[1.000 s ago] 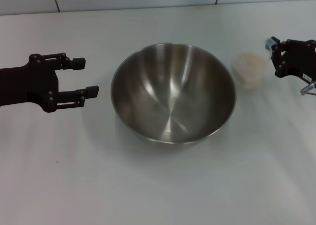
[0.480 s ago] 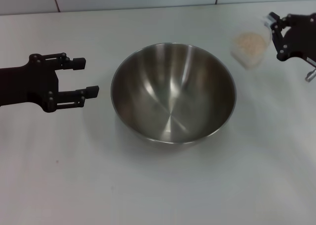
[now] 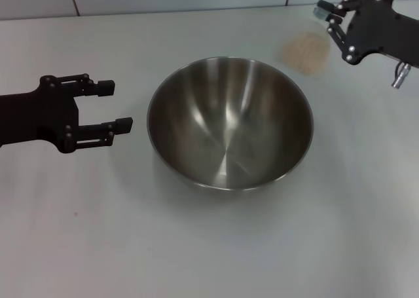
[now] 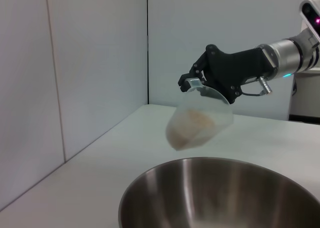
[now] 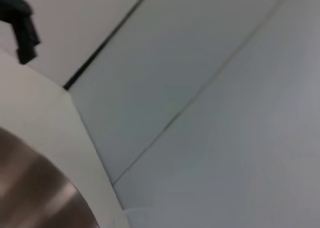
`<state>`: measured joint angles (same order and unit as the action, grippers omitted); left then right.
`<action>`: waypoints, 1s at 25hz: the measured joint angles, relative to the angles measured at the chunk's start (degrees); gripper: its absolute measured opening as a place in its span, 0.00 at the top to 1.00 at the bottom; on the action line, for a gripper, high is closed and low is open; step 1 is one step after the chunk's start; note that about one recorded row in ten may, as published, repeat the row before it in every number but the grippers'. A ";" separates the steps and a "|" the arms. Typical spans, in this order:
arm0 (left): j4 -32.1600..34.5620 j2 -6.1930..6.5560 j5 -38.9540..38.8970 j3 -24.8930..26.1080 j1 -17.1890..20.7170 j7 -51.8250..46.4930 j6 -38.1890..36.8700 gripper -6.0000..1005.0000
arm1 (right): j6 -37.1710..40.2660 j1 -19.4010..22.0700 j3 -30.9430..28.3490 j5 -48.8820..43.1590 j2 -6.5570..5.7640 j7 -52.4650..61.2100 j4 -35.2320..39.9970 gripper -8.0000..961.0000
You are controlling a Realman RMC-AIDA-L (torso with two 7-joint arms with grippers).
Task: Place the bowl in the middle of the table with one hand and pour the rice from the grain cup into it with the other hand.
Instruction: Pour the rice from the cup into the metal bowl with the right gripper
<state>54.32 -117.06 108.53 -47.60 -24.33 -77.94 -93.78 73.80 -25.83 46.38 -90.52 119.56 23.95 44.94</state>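
1. Since a second ago, my right gripper (image 3: 325,15) has lifted the grain cup (image 3: 306,51) off the table (image 3: 209,245) and carried it up toward the far right rim of the bowl (image 3: 229,122); my left gripper (image 3: 116,105) has barely shifted.
2. From the head view the bowl sits mid-table, upright, with open white tabletop all around it.
3. Only the left wrist view shows the height: the grain cup (image 4: 197,122) hangs in the air, tilted, beyond the bowl (image 4: 220,193) and above its rim, clenched in my right gripper (image 4: 192,82).
4. My left gripper waits to the bowl's left, near but apart, fingers spread and holding nothing.
5. Rice (image 4: 192,128) lies as a pale mass low in the cup.
6. My right wrist view gives only a sliver of the bowl (image 5: 35,188), the table edge and a grey panelled wall (image 5: 210,102).
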 joint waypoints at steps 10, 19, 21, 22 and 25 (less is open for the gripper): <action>0.09 -0.23 -0.23 0.23 0.28 -0.53 0.01 0.28 | -1.33 1.58 5.90 1.02 0.20 -10.58 7.95 0.97; 0.09 -0.50 -0.26 0.50 0.60 -0.25 0.08 0.28 | -13.98 6.61 22.28 12.67 0.23 -28.30 13.24 0.97; 0.14 -0.53 -0.26 0.51 0.75 -0.13 0.06 0.28 | -17.49 7.86 26.06 12.88 0.24 -29.13 15.67 0.97; 0.15 -0.53 -0.26 0.59 0.82 -0.09 0.04 0.28 | -18.76 8.46 27.80 12.90 0.23 -29.26 16.83 0.97; 0.22 -0.54 -0.26 1.05 0.96 -0.02 0.02 0.28 | -20.54 10.31 31.57 12.69 0.10 -29.46 19.96 0.98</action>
<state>54.54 -117.60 108.27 -46.54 -23.37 -77.97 -93.76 53.26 -15.52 77.95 -77.83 119.66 -5.50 64.90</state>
